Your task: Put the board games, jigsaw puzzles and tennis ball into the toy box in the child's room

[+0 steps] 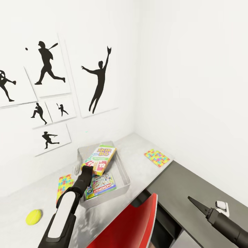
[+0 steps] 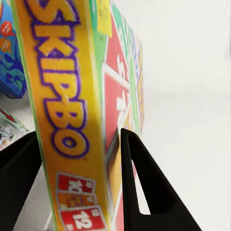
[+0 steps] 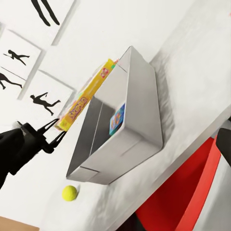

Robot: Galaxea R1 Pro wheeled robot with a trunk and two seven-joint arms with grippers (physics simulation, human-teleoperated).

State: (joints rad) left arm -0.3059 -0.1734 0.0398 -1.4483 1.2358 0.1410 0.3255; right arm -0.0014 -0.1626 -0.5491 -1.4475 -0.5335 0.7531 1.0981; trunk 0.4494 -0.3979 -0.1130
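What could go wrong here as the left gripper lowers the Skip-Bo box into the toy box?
The Skip-Bo box is pinched at one end by the left gripper and leans on the toy box rim; released now, it might tip outside. Swinging back, the arm could knock the tennis ball or nearby jigsaw puzzle.

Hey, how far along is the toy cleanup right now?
Partly done. A Monopoly game already lies in the toy box, with another box beside it that I can't identify. In hand: the left gripper grips the Skip-Bo game, which leans over the box's rim. Left on the table: two jigsaw puzzles and the tennis ball.
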